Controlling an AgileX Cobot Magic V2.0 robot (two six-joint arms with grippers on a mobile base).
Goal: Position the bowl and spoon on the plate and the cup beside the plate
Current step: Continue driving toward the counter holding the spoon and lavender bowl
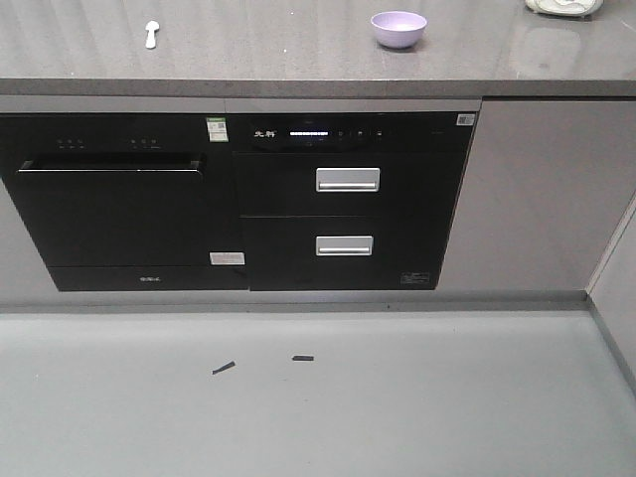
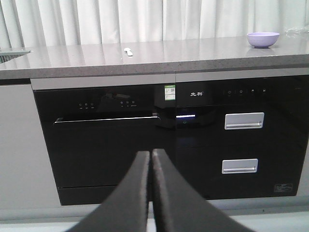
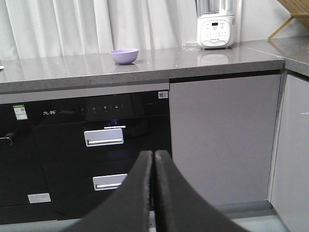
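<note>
A white two-character Chinese logo (image 2: 196,94) marks the black appliance panel (image 2: 215,99); the green sticker (image 2: 169,92) beside it is illegible.

The bowl (image 1: 398,29) is small, round and lavender-purple with smooth plain sides. It stands upright, mouth up, on the grey tabletop (image 1: 298,60), toward its right part and back from the front edge. The spoon (image 1: 151,35) is small and very pale, almost white, with a short handle. It lies flat on the same tabletop, well apart to the left of the bowl, its handle pointing toward the front edge.
</note>
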